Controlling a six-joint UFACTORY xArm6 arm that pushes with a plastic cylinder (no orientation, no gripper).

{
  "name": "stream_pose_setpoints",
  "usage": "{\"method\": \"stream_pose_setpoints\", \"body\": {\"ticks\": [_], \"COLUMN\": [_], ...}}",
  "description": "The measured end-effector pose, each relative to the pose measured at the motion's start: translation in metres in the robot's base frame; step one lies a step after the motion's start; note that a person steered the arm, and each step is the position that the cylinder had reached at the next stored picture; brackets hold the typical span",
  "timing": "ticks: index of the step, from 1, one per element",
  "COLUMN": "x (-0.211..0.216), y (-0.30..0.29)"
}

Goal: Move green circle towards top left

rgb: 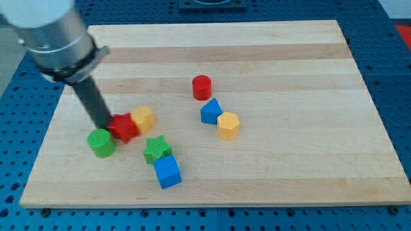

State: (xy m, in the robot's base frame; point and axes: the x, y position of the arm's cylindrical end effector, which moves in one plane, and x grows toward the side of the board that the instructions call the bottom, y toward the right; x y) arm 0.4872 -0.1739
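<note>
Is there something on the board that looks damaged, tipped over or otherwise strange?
Nothing stands out. All blocks sit flat on the wooden board, undamaged. My tip is just behind the green circle, beside the red block, which touches the yellow one.

Lab bench setup: wooden board (257, 51) on blue perforated mounting table (19, 128), robot arm (58, 32) overhead.

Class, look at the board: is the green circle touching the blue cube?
No. The green circle sits apart at the view's left beside the red block, while the blue cube lies lower right, next to the green star.
</note>
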Motion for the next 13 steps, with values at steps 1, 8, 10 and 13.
{"method": "stream_pose_setpoints", "body": {"ticks": [1,8,10,13], "x": [-0.001,0.08,0.05,0.011], "y": [0.05,-0.022,-0.029,-0.004]}}
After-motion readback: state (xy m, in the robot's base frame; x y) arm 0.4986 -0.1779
